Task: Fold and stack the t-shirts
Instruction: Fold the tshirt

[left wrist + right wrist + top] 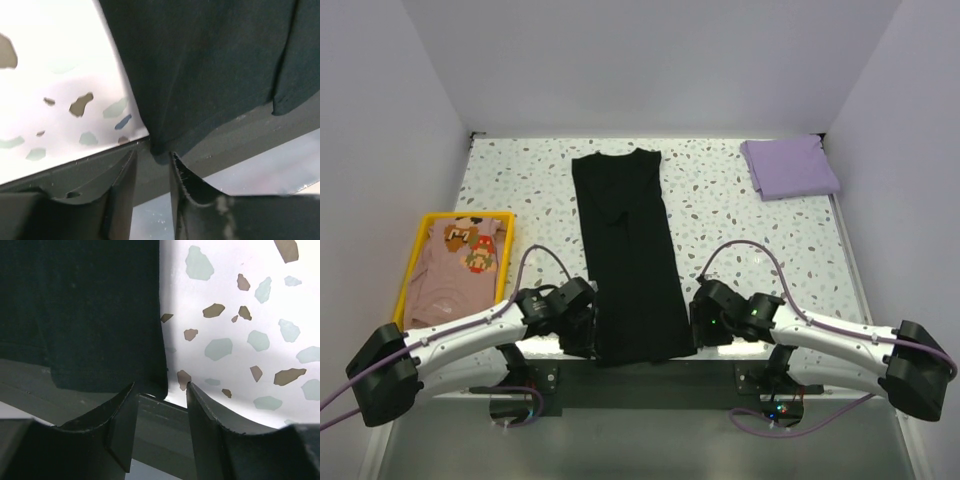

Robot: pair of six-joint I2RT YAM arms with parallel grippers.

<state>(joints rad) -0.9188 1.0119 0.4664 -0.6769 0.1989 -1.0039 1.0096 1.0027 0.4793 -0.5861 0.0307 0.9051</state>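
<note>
The black t-shirt (625, 255) lies as a long narrow strip down the middle of the table, sleeves folded in, its hem hanging over the near edge. My left gripper (582, 335) is open at the hem's left corner (160, 145), jaws either side of it, not touching. My right gripper (698, 325) is open at the hem's right corner (157, 385). The lavender t-shirt (790, 167) lies folded at the far right. The peach-tan printed t-shirt (455, 270) lies in the yellow tray (412, 268) at the left.
The speckled table (720, 215) ends in a dark front rail (235, 135) under both grippers. White walls close in the sides and back. Purple cables loop from both arms.
</note>
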